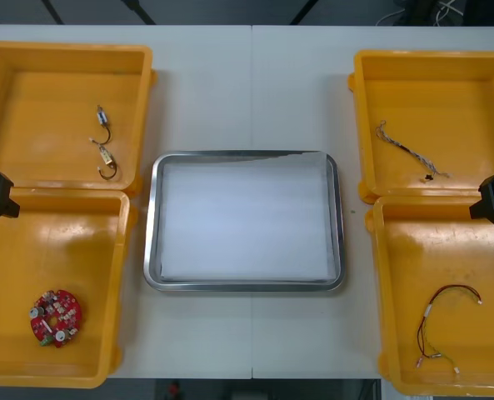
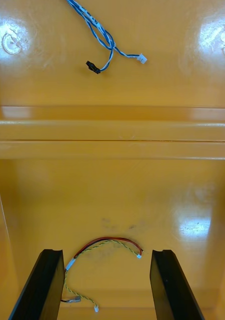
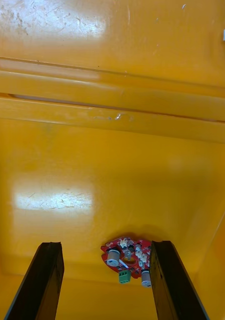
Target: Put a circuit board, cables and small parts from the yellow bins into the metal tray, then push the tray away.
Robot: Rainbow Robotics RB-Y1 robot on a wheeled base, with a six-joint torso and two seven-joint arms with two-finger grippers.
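Both grippers hover with fingers wide apart, holding nothing.
Left gripper (image 3: 106,244) hangs above the red circuit board (image 1: 56,317) in the near left bin (image 1: 123,250); the metal tray (image 1: 152,242) lies mid-table; right gripper (image 2: 107,251) hangs over the red and yellow cable (image 2: 110,243), with the blue and white cable (image 2: 100,31) beyond the bin wall (image 2: 112,132).

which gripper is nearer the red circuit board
Left. The left gripper hangs over the bin with the red circuit board, close by its fingers; the right gripper is across the table over the right bins.
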